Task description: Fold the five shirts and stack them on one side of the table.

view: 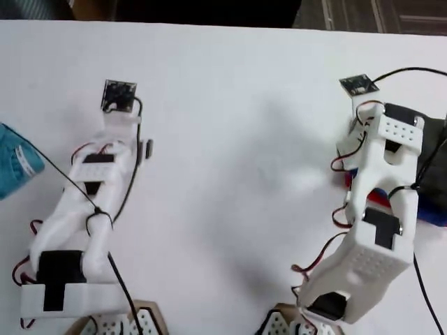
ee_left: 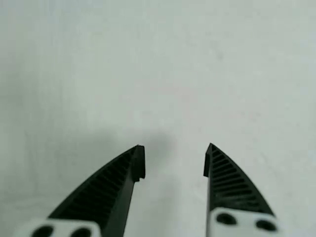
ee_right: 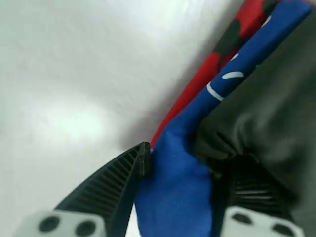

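The left jaws stand moderately open with nothing between them, their black ribbed fingers (ee_left: 111, 185) poised over bare white counter (ee_left: 158, 64). The right jaws stand wide around a fold of the blue shirt (ee_right: 173, 197), which fills the gap between them. One ribbed finger (ee_right: 108, 190) touches the blue cloth at its tip, while the other is partly covered by the dark grey shirt (ee_right: 266, 108). Whether the jaws press the cloth cannot be told.

The dark grey shirt lies on top of the blue one, and the red shirt (ee_right: 197, 84) lies under both, its edge showing along the counter.

In the high view, the right arm (view: 377, 209) bends over this pile at the right edge of the counter (view: 230, 105), with red (view: 374, 197), blue (view: 429, 213) and dark grey (view: 433, 150) cloth showing beside it. The left arm (view: 84, 209) stretches forward on the left side. A teal shirt (view: 14, 164) lies at the counter's left edge, near that arm but apart from it. Black and red cables run along both arms.
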